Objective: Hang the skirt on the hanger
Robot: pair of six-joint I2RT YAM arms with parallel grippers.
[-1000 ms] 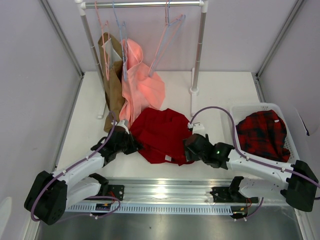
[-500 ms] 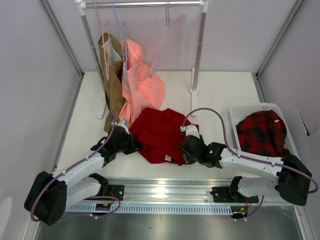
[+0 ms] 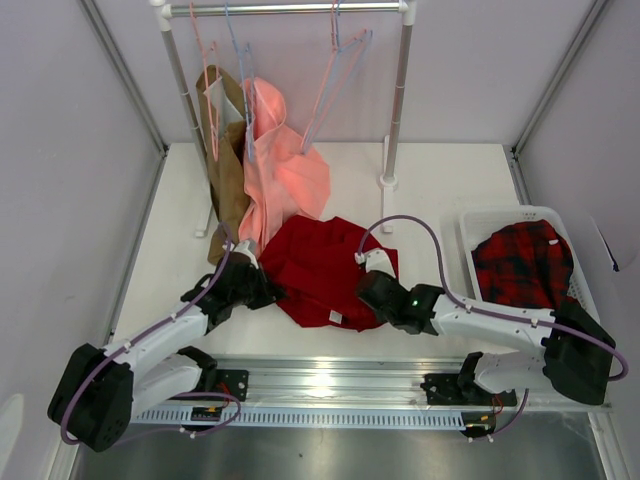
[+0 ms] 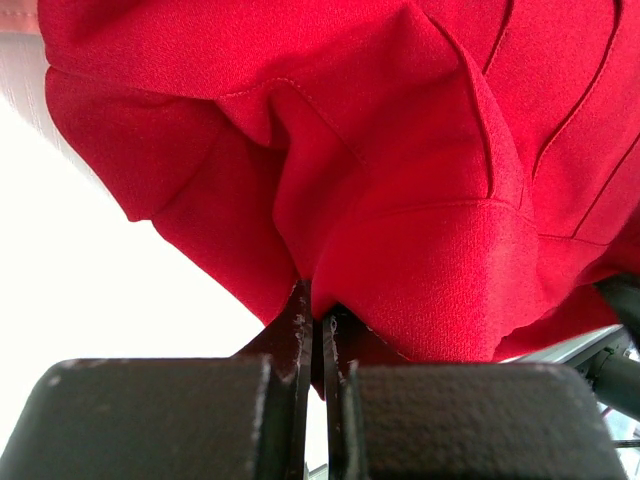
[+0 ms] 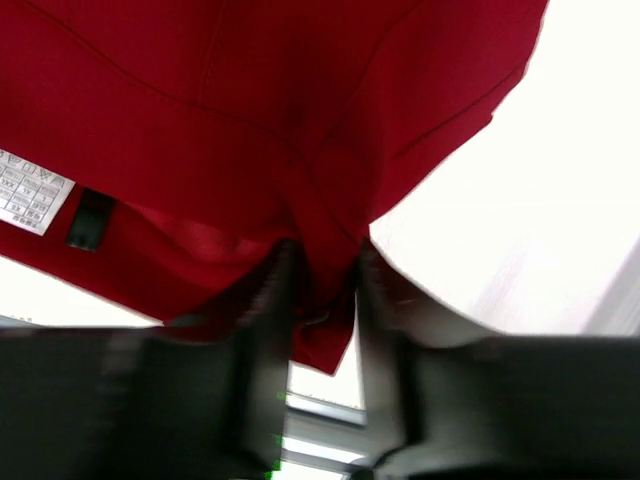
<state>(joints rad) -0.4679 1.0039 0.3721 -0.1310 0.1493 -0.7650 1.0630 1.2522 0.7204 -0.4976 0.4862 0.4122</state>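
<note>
The left gripper (image 4: 318, 300) is clenched on a thin fold at the near left edge of the skirt (image 3: 325, 262). The right gripper (image 5: 325, 270) has a bunched fold at the near right edge between its fingers, close to the white label (image 5: 30, 190). They press on it from both sides, though blur hides how firmly.

The skirt lies crumpled on the table (image 3: 440, 180), between the two arms. Both bites look shallow, so a lift may let the cloth slide out of one side and hang lopsided. Each pinch could also hold only one layer, leaving the waist closed.

Its far edge lies against the salmon-pink garment (image 3: 285, 170), which may drag along. Farther back, the pale pink hanger (image 3: 322, 95) hangs loose on the rail (image 3: 290, 8); a nudge could swing it or knock it off.
</note>
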